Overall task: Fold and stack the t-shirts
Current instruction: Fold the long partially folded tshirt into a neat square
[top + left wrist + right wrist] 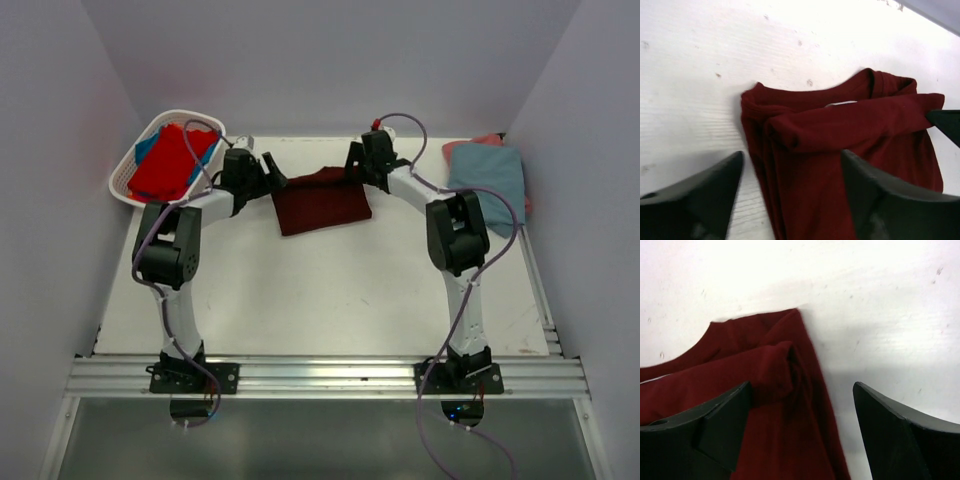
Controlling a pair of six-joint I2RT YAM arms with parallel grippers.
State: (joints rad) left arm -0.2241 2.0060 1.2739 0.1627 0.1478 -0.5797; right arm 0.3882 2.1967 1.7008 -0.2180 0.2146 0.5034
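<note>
White tabletop point(330, 290), walled by pale panels, carries the dark maroon cotton t-shirt point(322, 205) at its far middle, lying flat with a band of cloth turned over along the collar edge. The left gripper point(272, 175) hangs at the shirt's left corner and the right gripper point(352, 160) at its right corner. On both, the fingers stand apart and clamp nothing.

The fold looks part done. For the next pinch, each gripper should take its corner through every layer. Both should then travel level and together so the turned band does not slide loose.

Finished shirts seem to go far right, where a dusty grey-blue folded shirt point(490, 175) covers most of a salmon pink one point(488, 140).

The wrist views cut off the maroon shirt's near hem, and I cannot tell whether the fingertips touch the cloth. The white slatted plastic basket point(125, 175) shows a bright red shirt point(170, 160) over a blue one point(148, 148); anything beneath is hidden.
</note>
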